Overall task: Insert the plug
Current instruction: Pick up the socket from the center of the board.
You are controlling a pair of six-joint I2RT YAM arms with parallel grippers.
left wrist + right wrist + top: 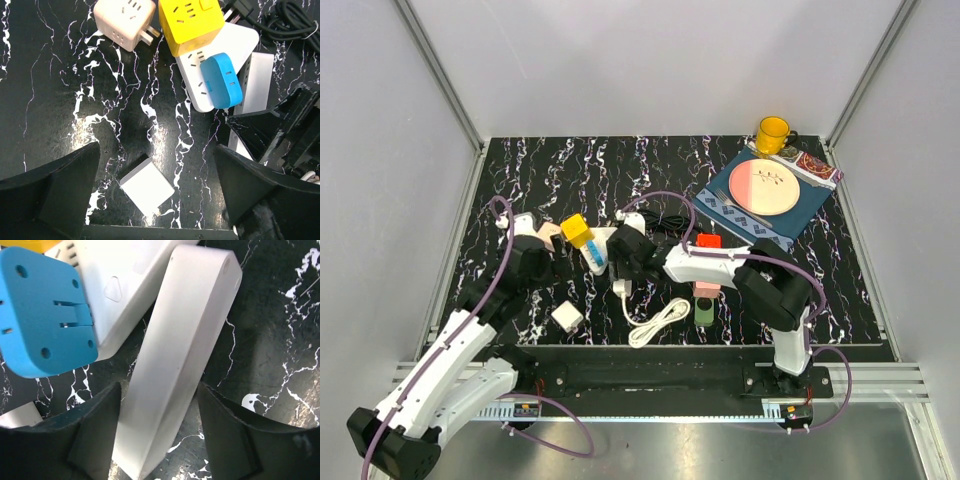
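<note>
Right gripper (159,386) straddles a white oblong block (175,340), jaws hugging its sides, grip unclear. Blue adapter (45,315) just left. Black marbled tabletop (280,340), grey walls (650,60).

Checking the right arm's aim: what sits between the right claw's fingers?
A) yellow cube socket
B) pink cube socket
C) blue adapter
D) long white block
D: the right wrist view shows the long white block between the fingers of the right claw, with the blue adapter off to the side.
</note>
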